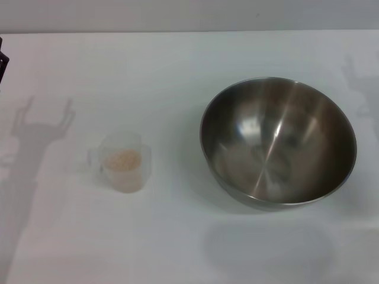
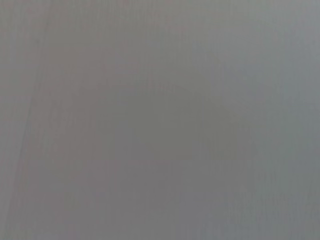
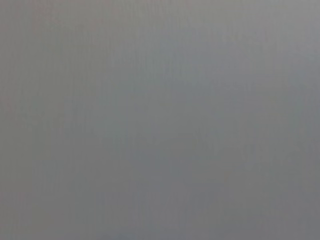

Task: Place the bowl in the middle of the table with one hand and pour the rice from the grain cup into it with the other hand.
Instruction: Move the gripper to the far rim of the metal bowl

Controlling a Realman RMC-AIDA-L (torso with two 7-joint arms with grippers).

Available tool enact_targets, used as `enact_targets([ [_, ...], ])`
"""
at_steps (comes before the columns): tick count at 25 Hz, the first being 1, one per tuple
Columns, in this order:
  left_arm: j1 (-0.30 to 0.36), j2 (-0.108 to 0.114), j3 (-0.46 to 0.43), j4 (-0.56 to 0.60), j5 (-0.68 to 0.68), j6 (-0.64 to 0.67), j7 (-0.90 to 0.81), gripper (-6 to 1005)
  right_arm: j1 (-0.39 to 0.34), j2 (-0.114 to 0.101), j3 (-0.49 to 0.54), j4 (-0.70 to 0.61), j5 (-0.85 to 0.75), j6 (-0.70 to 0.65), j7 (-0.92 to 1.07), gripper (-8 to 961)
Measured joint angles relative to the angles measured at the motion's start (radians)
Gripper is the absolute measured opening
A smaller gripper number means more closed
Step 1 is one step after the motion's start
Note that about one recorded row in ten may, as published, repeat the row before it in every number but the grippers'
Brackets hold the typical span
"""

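Note:
The stainless-steel bowl (image 1: 278,142) sits on the white table (image 1: 177,71) at the right of centre, upright and empty. The clear grain cup (image 1: 123,161) stands at the left of centre, its small handle toward the left, with pale beige rice (image 1: 122,159) inside it. Only the tip of the left gripper shows in the head view; both grippers' shadows fall on the table at the far left and far right. Both wrist views show only a plain grey surface.
A small dark part of the left arm (image 1: 2,62) shows at the left edge. The table's far edge meets a grey wall (image 1: 189,15) at the back.

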Motion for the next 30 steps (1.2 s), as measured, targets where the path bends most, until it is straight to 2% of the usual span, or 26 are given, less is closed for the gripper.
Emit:
enact_targets([
  [9,-0.009,0.000,0.000,0.000,0.000,-0.009,0.004,830,-0.029,0.001,-0.001,-0.002,-0.001,-0.047,-0.104,766],
  [13,-0.010,-0.003,-0.002,-0.009,-0.022,-0.053,0.004,829,-0.041,-0.003,-0.003,0.008,-0.046,-0.077,-0.134,765],
  [18,-0.013,-0.002,-0.002,-0.015,-0.035,-0.055,0.001,828,-0.062,-0.003,0.000,0.003,-0.082,-0.092,-0.304,765],
  [21,-0.019,-0.005,-0.001,-0.015,-0.036,-0.066,0.000,827,-0.063,-0.003,0.006,0.002,-0.079,-0.058,-0.358,765],
  [26,-0.029,-0.006,0.007,-0.015,-0.036,-0.089,-0.004,826,-0.056,-0.016,0.063,-0.036,-0.073,0.040,-0.240,766],
  [29,-0.035,-0.006,0.011,-0.015,-0.035,-0.092,-0.007,826,-0.067,-0.026,0.077,-0.110,-0.078,0.108,-0.211,766],
  [30,-0.037,-0.006,0.016,-0.015,-0.035,-0.092,-0.008,826,-0.092,-0.031,0.078,-0.197,-0.079,0.191,-0.219,765],
])
